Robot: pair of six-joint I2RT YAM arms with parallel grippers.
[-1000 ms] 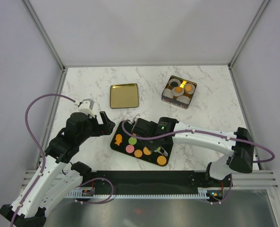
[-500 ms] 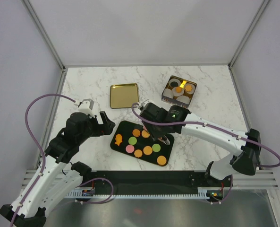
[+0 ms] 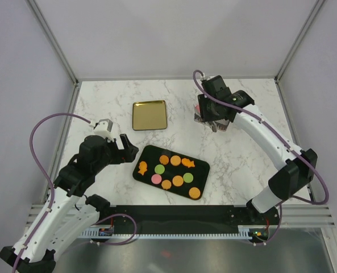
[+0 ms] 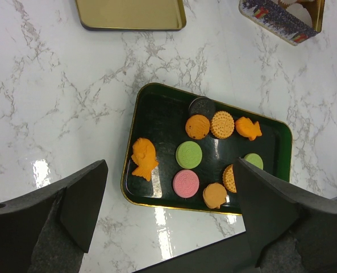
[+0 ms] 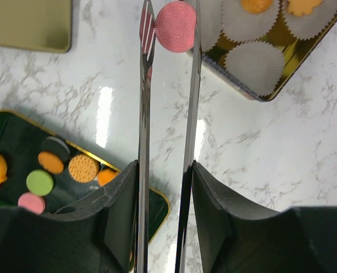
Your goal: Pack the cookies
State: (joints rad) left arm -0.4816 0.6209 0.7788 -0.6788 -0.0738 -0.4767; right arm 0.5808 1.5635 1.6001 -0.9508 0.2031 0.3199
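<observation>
The cookies (image 3: 175, 170) lie on a black tray (image 3: 145, 153) near the table's front: orange, green, pink and one dark (image 4: 202, 106). My right gripper (image 5: 165, 170) is shut on a pair of metal tongs (image 5: 145, 85). The tongs' tips pinch a pink cookie (image 5: 175, 26) above the left edge of the cookie tin (image 5: 273, 85). In the top view the right gripper (image 3: 215, 118) covers most of that tin (image 3: 231, 116). My left gripper (image 4: 168, 210) hangs open just left of the tray, holding nothing.
White paper cups (image 5: 253, 60) line the tin; two at the back hold orange cookies (image 5: 255, 4). A gold lid (image 3: 150, 115) lies flat at the back left of the tray. The enclosure's walls stand on three sides.
My right arm has swung from the black tray back and right to the tin, carrying the pink cookie in the tongs. The left arm has not moved.
</observation>
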